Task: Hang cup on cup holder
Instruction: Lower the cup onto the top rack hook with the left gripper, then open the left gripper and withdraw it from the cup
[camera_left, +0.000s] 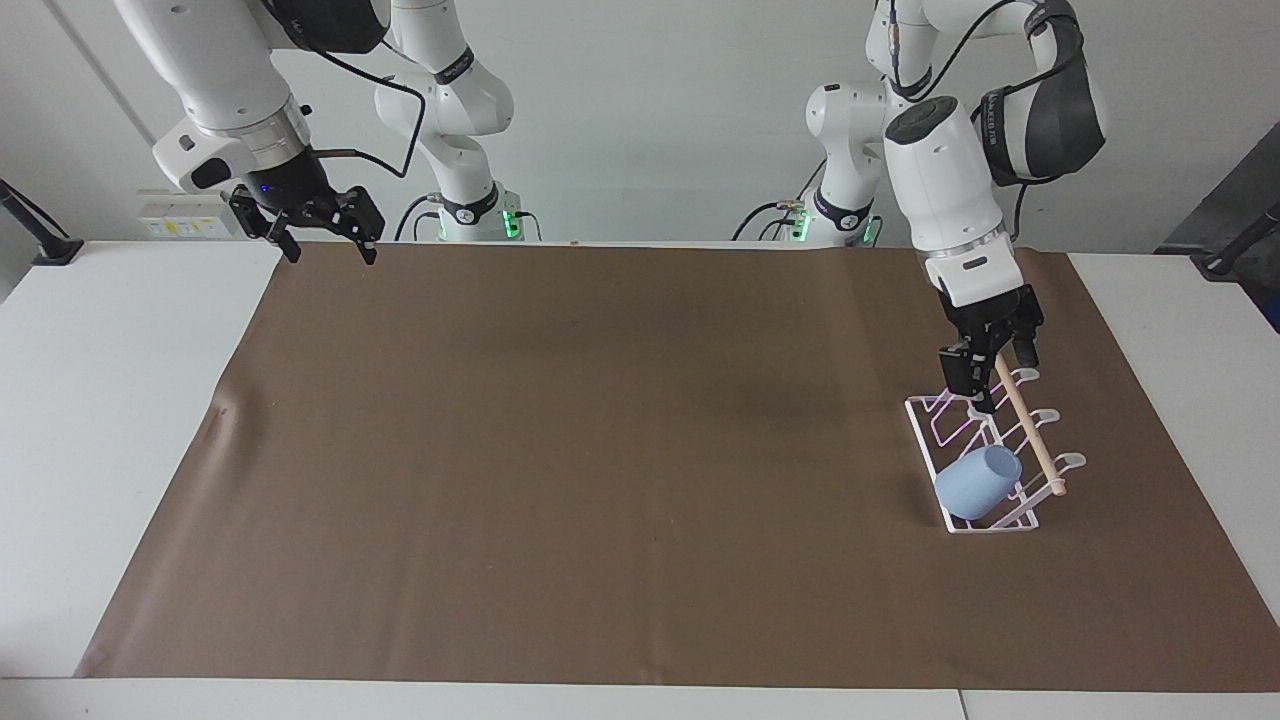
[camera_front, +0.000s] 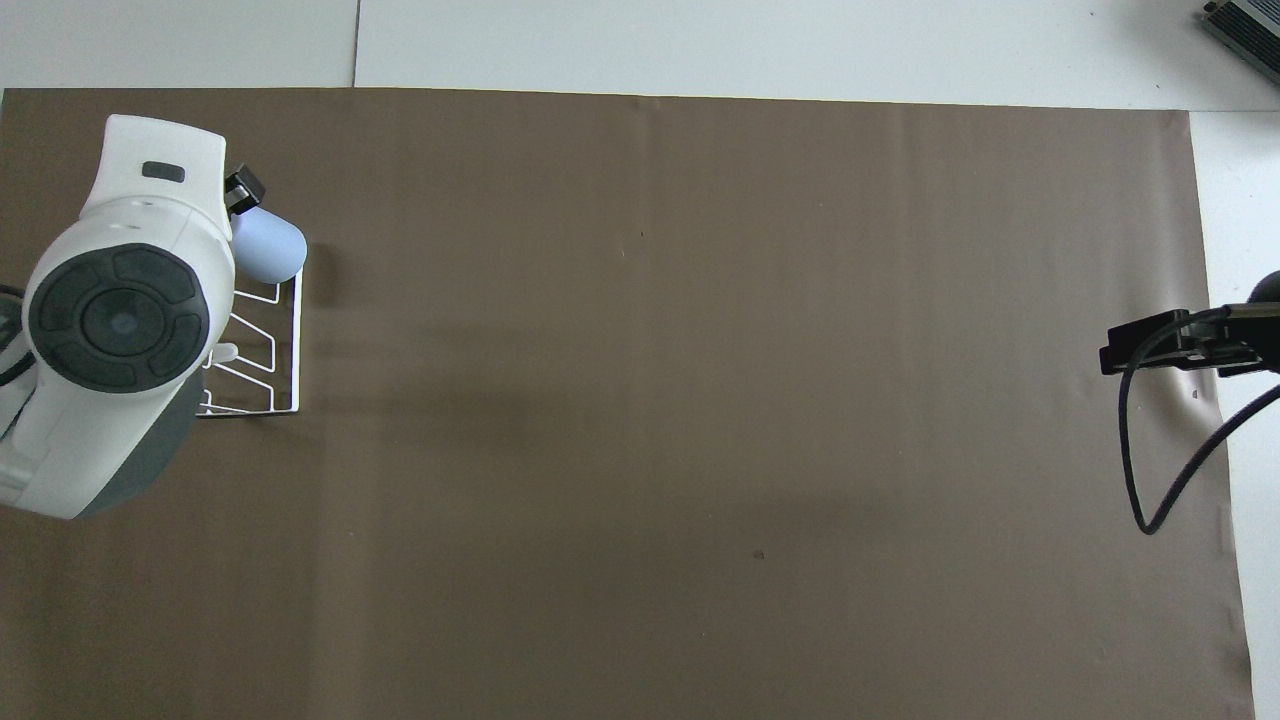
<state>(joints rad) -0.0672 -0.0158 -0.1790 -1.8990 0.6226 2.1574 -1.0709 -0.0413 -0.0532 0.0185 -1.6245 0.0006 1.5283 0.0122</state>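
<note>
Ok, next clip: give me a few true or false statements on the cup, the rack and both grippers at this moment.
1. The cup sits tilted on the cup holder. True.
2. The left gripper grips the cup. False: it is open, above the rack, clear of the cup.
3. The right gripper carries the wooden rod. False: it is open, empty, waiting at the right arm's end.
4. The rack stands on the brown mat. True.

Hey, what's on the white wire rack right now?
A light-blue plastic tumbler rests tilted on the white wire rack, at the end farther from the robots. The prong under it is covered.
</note>
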